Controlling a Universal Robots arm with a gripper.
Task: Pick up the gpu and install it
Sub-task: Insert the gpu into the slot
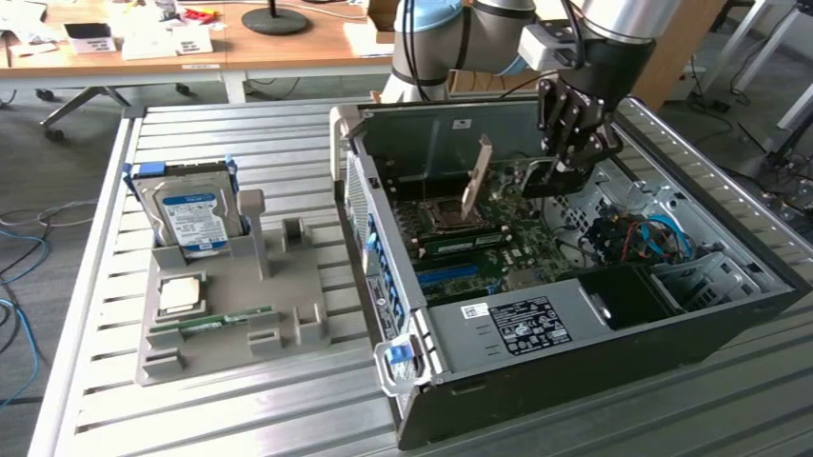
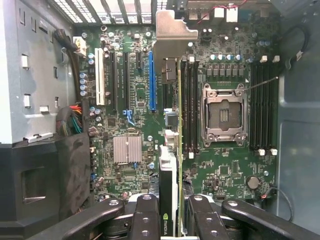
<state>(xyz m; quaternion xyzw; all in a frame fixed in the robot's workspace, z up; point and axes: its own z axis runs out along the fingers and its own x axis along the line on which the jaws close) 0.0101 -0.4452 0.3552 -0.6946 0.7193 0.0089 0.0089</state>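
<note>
So the gpu is pinched edge-on by the gripper, with black fingers pressed against both faces of the card. It's held inside the open case, over the green board. In the wrist view the card is lined up just beside the blue slot, between that and the empty socket. Its silver bracket is pointed toward the case's back wall. Whether the card's edge is touching the board can't be told. Out on the slatted table, at the exterior view's left, a hard drive is stood upright in a gray holder, and a memory stick is laid flat near it.
</note>
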